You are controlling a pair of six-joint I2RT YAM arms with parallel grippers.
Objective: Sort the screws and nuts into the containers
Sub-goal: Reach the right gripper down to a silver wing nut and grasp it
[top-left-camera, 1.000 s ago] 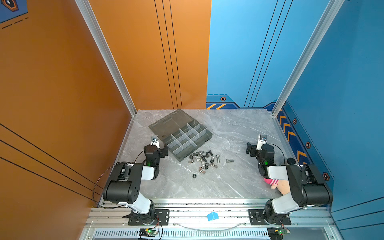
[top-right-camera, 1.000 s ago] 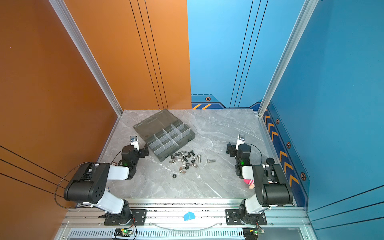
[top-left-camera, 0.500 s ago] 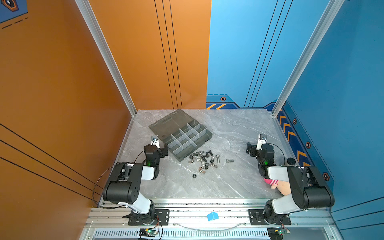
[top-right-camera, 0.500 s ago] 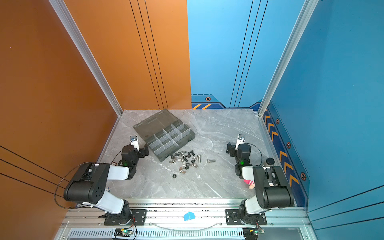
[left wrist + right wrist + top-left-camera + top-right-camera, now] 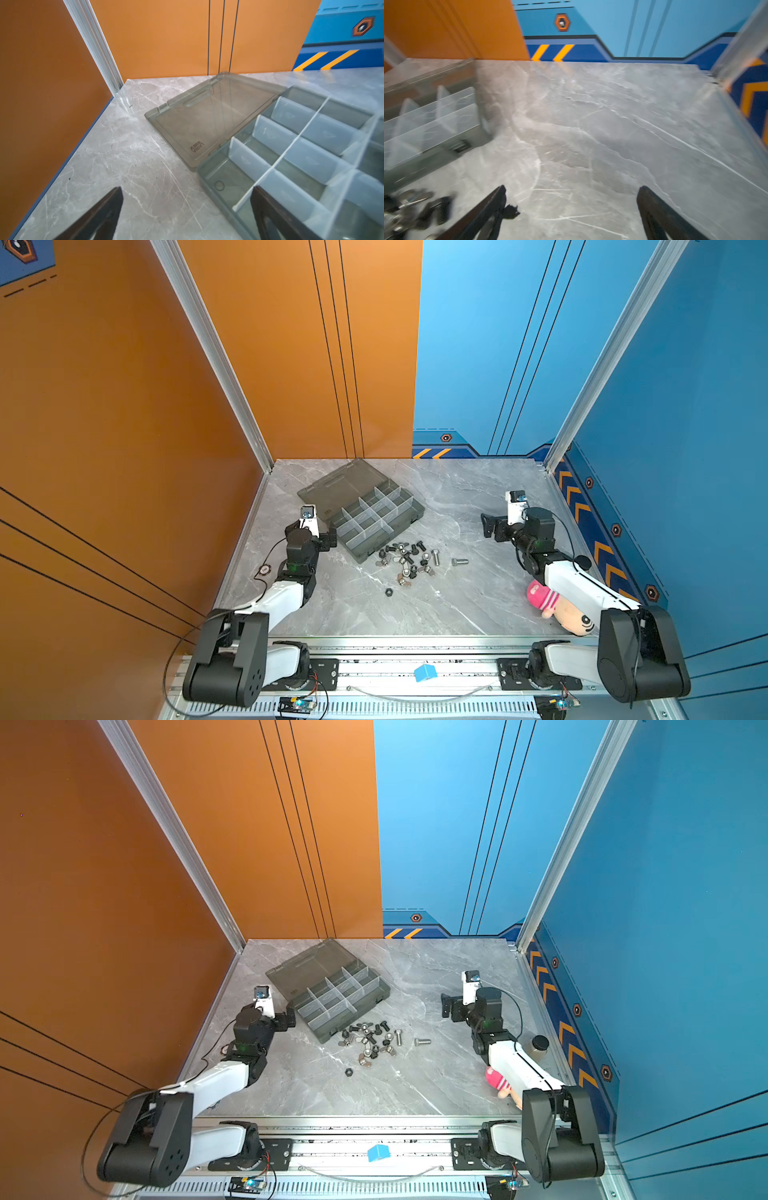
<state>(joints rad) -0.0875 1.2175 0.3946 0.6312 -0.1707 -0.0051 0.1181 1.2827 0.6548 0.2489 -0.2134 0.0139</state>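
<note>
The containers are compartments of a smoky-grey organizer box (image 5: pixel 376 522) (image 5: pixel 345 1002) whose flat lid (image 5: pixel 340 487) lies open behind it. They look empty in the left wrist view, where clear dividers (image 5: pixel 291 145) show. Screws and nuts lie in a loose pile (image 5: pixel 405 558) (image 5: pixel 370 1040) in front of the box. One silver bolt (image 5: pixel 459 561) and one black nut (image 5: pixel 389 592) lie apart from it. My left gripper (image 5: pixel 312 531) (image 5: pixel 187 193) stands open and empty at the box's left corner. My right gripper (image 5: pixel 509 522) (image 5: pixel 571 193) is open over bare table, right of the pile (image 5: pixel 415 207).
A pink plush doll (image 5: pixel 557 605) lies under my right arm near the front right. A black-capped bottle (image 5: pixel 538 1044) stands by the right wall. Orange and blue walls close in the table on three sides. A blue cube (image 5: pixel 424 672) sits on the front rail.
My right arm has shifted slightly and its wrist view is blurred by motion. The left arm has risen; the box and the pile have not moved.
</note>
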